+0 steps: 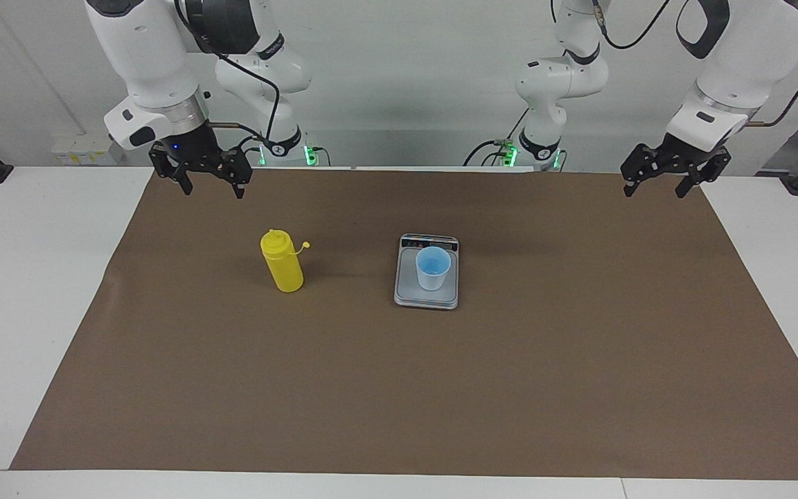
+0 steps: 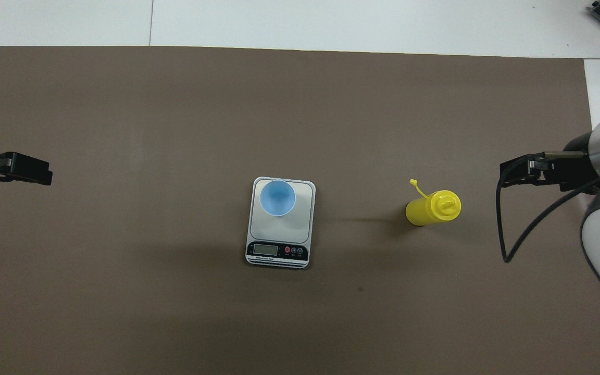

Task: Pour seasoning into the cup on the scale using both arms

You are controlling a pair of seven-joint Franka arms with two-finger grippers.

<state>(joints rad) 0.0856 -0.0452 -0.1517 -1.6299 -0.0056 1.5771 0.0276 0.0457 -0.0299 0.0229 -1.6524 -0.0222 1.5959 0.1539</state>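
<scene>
Scale (image 1: pixel 427 294): you have it flat near the middle of the brown mat (image 1: pixel 579 360), its dark display strip on the end nearer to the robots.
Cup (image 1: pixel 433 267): it stands upright on the scale's weighing plate, mouth up, at the half of the plate farther from the display strip in the overhead view.
Seasoning (image 1: pixel 282 261): your yellow bottle stands upright on the mat, beside the scale toward the right arm's end and well apart from it, its small cap hanging off its tether.
Right gripper (image 1: pixel 210 186): raised over the middle of the mat's side at its own end, fingers spread, holding nothing.
Left gripper (image 1: pixel 654 186): raised over the middle of the mat's side at its own end, fingers spread, empty.
Room: you see bare mat all round the scale and bottle.
</scene>
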